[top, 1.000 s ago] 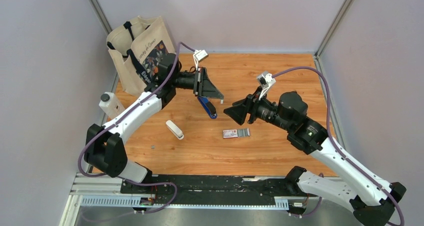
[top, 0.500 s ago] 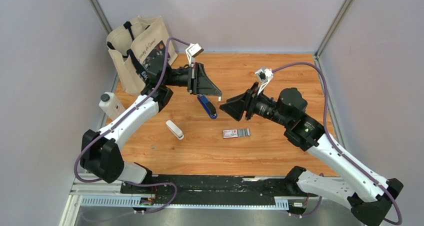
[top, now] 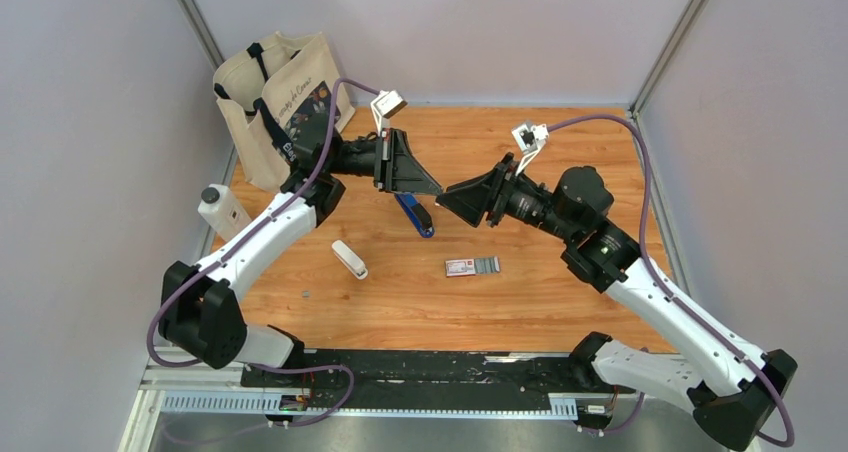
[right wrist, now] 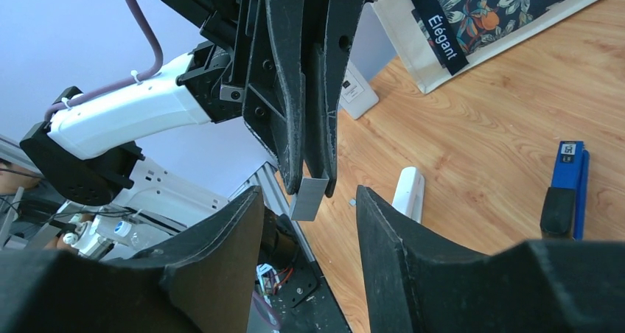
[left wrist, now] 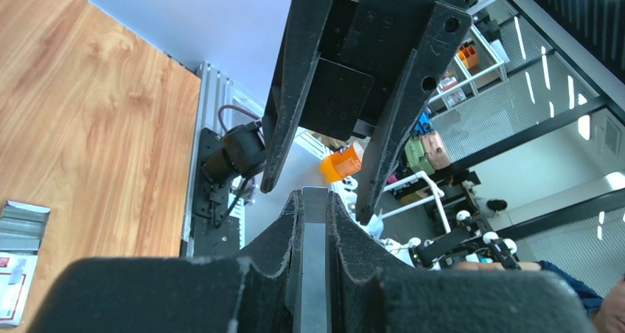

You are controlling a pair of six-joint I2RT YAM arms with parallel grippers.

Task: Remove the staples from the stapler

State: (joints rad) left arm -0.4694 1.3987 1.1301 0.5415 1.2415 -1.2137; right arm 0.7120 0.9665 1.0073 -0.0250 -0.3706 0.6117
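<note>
The blue stapler (top: 415, 214) lies on the wooden table below my left gripper (top: 436, 188); the right wrist view shows the stapler (right wrist: 566, 189) at the right. My left gripper (left wrist: 315, 200) is held in the air and shut on a silver strip of staples (left wrist: 315, 233), whose end sticks out past the pads. My right gripper (top: 447, 196) faces it tip to tip, open. Its fingers (right wrist: 221, 252) stand on either side of the strip's free end (right wrist: 309, 198) without touching it.
A white bar-shaped item (top: 349, 259) lies left of the stapler. A small staple box (top: 471, 266) sits near the table's middle. A canvas tote bag (top: 280, 102) stands at the back left, with a white bottle (top: 220, 210) at the left edge.
My right gripper has moved left and up to meet the left gripper's tip, and its jaws have narrowed somewhat. The left gripper rose slightly, still holding the strip.
</note>
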